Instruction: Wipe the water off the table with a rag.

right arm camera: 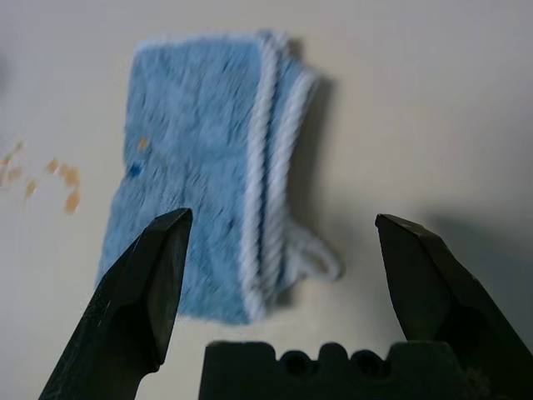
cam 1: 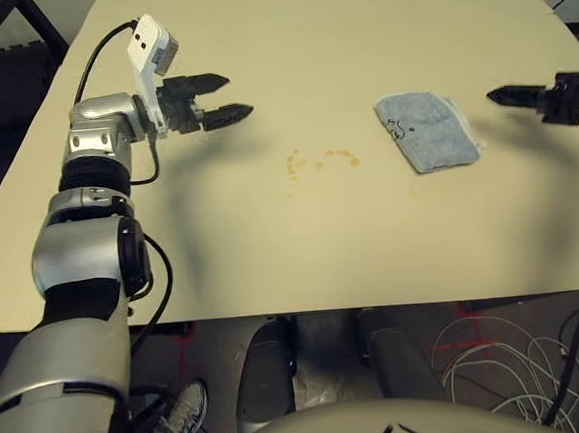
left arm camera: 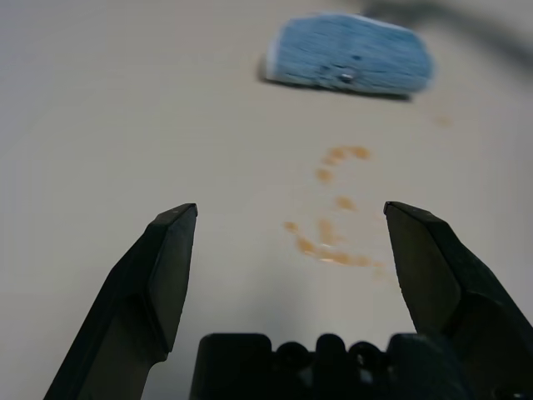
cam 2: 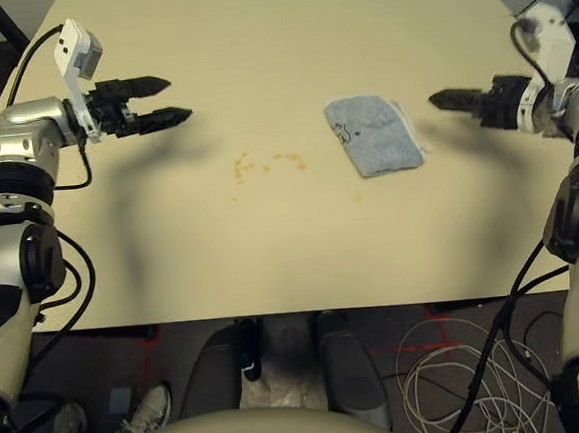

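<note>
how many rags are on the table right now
1. The folded blue rag lies on the table, between the water droplets and the right gripper.

We see the folded rag [cam 2: 374, 136] lying on the table [cam 2: 273, 258], just right of the scattered water droplets [cam 2: 288, 160].

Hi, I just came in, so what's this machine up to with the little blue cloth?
It looks set to wipe up the small orange-tinted drops on the table, but nothing is being handled right now. The rag lies folded beside the drops. The robot's right gripper is open close to the rag, holding nothing. Its left gripper is open too, empty, on the other side of the drops.
</note>
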`<state>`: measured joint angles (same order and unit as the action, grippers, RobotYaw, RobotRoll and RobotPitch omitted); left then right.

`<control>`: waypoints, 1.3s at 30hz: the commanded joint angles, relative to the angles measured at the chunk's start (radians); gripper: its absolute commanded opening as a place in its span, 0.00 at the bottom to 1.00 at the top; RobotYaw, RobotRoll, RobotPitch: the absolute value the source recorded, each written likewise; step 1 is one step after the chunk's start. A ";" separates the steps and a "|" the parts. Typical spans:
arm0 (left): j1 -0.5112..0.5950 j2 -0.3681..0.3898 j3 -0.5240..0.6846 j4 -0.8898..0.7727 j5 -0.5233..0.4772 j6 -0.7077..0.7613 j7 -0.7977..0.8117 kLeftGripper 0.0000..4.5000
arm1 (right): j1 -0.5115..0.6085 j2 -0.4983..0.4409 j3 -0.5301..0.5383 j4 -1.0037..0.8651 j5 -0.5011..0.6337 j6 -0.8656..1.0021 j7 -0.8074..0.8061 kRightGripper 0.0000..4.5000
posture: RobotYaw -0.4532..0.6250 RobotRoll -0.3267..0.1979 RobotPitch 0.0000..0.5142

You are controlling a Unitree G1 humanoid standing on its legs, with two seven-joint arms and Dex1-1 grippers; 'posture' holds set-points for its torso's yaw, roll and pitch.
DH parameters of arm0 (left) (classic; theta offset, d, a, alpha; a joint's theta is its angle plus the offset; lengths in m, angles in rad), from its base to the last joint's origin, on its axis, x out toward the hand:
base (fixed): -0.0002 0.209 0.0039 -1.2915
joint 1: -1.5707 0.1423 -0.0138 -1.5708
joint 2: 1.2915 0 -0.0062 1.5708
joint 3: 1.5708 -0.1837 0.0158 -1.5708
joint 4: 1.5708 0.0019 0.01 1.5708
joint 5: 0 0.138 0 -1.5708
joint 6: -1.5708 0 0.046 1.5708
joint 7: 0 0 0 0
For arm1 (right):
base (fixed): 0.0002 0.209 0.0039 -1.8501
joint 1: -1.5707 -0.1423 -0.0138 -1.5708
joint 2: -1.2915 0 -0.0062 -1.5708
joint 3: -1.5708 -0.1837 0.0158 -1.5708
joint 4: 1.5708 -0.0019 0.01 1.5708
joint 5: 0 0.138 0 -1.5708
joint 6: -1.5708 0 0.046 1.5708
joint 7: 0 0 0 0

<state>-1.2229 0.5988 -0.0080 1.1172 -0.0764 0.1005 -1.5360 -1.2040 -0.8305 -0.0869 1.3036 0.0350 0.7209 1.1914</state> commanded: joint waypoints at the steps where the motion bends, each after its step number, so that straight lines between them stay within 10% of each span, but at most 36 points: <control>1: -0.001 0.018 -0.050 -0.051 0.009 0.033 -0.074 1.00 | 0.014 0.025 0.013 0.017 -0.013 0.021 0.027 0.99 | 0.47 0.62 0.45; 16: 0.171 0.092 -0.178 -0.403 -0.139 0.193 -0.078 1.00 | 0.054 0.130 -0.047 0.024 0.002 -0.012 -0.076 0.99 | 0.53 0.62 0.47; 33: 0.190 0.082 -0.187 -0.431 -0.147 0.199 -0.078 1.00 | 0.018 0.264 -0.089 0.011 0.035 -0.042 -0.183 0.99 | 0.51 0.62 0.50; 39: 0.188 0.066 -0.182 -0.402 -0.133 0.179 -0.074 1.00 | 0.036 0.242 -0.119 0.006 0.053 -0.073 -0.278 0.62 | 0.50 0.62 0.48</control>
<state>-1.0417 0.6694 -0.1967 0.6962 -0.2271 0.2909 -1.6057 -1.1945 -0.5742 -0.1934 1.3002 0.0858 0.6560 0.9558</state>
